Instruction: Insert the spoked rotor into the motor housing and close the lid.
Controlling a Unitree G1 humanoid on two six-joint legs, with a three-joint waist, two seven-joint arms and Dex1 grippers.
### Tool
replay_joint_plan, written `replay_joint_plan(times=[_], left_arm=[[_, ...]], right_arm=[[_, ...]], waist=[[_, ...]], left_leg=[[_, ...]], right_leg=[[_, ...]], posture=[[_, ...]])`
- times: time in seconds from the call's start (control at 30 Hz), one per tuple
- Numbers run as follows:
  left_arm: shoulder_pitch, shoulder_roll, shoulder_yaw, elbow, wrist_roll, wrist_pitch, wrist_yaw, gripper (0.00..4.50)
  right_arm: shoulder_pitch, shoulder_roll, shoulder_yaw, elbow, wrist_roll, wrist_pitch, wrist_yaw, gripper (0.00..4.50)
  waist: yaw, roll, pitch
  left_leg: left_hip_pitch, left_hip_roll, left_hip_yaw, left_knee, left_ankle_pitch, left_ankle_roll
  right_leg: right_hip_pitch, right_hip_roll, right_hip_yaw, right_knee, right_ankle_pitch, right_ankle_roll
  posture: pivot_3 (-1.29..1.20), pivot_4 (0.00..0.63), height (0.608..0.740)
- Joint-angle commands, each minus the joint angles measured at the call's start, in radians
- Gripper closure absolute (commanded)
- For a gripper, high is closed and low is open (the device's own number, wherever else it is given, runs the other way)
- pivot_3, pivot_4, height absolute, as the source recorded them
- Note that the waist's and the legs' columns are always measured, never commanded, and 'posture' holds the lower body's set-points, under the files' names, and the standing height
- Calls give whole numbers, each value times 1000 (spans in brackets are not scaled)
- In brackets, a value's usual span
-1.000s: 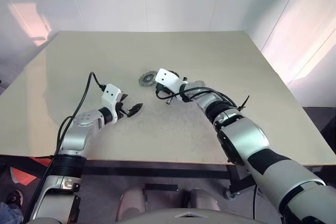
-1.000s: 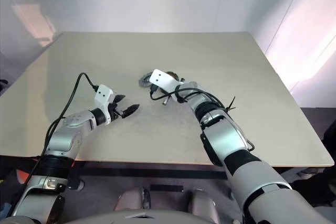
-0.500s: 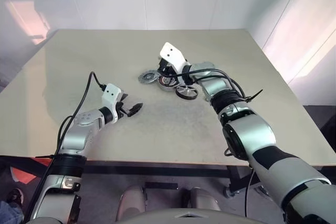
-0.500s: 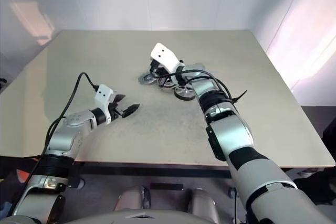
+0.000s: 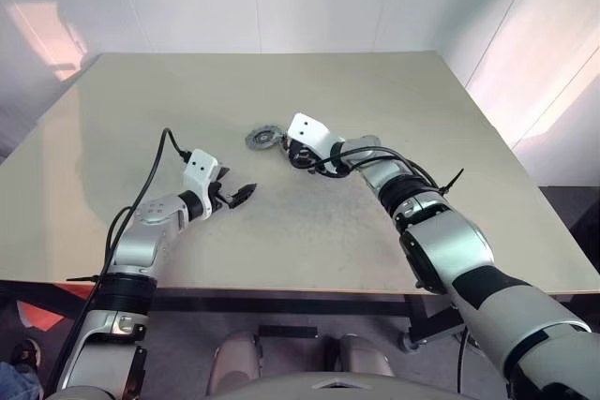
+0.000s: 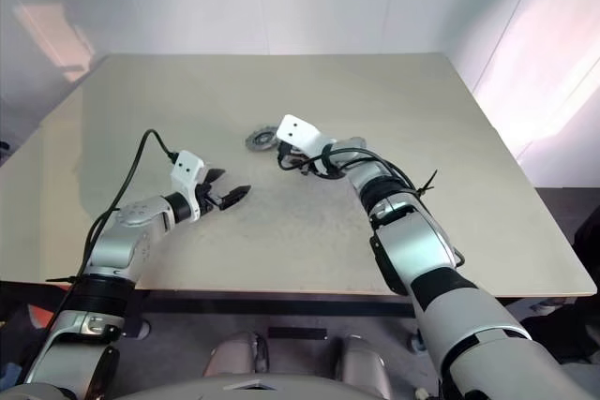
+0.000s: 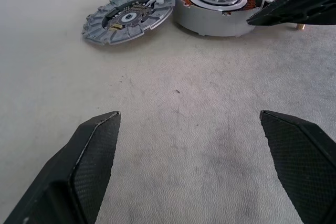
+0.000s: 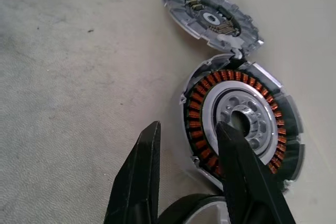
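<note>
The motor housing (image 8: 241,124) lies on the table with its copper windings facing up. The lid (image 8: 212,17) lies flat beside it, touching its far rim, dark hub upward. My right gripper (image 8: 187,125) is open and straddles the housing's near wall, one finger over the windings and the other above the table outside, with a gap to the wall. A dark curved rim at the base of those fingers is probably the spoked rotor (image 8: 197,206), mostly hidden. My left gripper (image 7: 189,115) is wide open and holds nothing, a short way from the lid (image 7: 128,17) and housing (image 7: 218,3).
The beige table (image 5: 394,91) has bare surface all round the parts. Its right edge runs close to a white wall. Black cables loop along my right forearm (image 5: 375,166) just above the tabletop.
My right gripper rose over the housing, then came back down to its near rim and opened its fingers. The rotor, in plain sight half a second ago, is now under the arm. The left arm kept still.
</note>
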Motion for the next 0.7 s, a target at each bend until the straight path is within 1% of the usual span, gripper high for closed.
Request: replay_joint_plan(times=[0.03, 0.2, 0.37, 0.47, 0.5, 0.53, 0.6, 0.7], left_arm=[[-10, 11, 17, -21, -1, -13, 0, 0], [-8, 13, 19, -23, -1, -12, 3, 0], [-8, 14, 21, -23, -1, -12, 7, 0], [-8, 14, 22, -22, -1, -11, 8, 0], [-8, 14, 22, -22, -1, -11, 8, 0], [-8, 14, 21, -22, 0, -11, 8, 0], [-8, 15, 21, -21, -1, -12, 9, 0], [-8, 15, 21, -21, -1, -12, 9, 0]], right_arm=[[-16, 10, 5, 19, -13, -13, -32, 2605], [-3, 23, 21, 51, -35, 1, -51, 2605], [43, 32, 63, 68, -73, 8, -54, 2605], [59, 33, 76, 72, -86, 14, -61, 3141], [62, 32, 79, 73, -89, 15, -66, 3418], [64, 32, 80, 74, -90, 17, -69, 3760], [64, 32, 81, 75, -92, 20, -77, 4429], [62, 32, 82, 77, -95, 28, -97, 4474]], waist=[[0, 0, 0], [0, 0, 0], [-1, 0, 0], [-2, 0, -1], [-2, 0, -1], [-2, 0, -1], [-2, 0, -1], [-2, 0, -1]], left_leg=[[0, 0, 0, 0, 0, 0], [3, 0, 0, 0, 0, 0], [8, 0, 0, 0, 0, 0], [12, 0, 0, 0, 0, 0], [14, 0, 0, 0, 0, 0], [16, 0, 0, 0, 0, 0], [19, 0, 0, 0, 0, 0], [23, 0, 0, -1, 0, 0]], right_leg=[[0, 0, 0, 0, 0, 0], [2, 0, 0, 0, 0, 0], [7, 0, 0, 0, 0, 0], [11, 0, 0, 0, 0, 1], [13, 0, 0, 0, -1, 2], [15, 0, 0, 0, -3, 6], [18, 0, 1, -1, -4, 7], [20, 0, 1, -1, -5, 8]], posture=[[0, 0, 740], [0, 0, 740], [0, 0, 740], [0, 0, 740], [0, 0, 740], [0, 0, 740], [0, 0, 740], [0, 0, 740]])
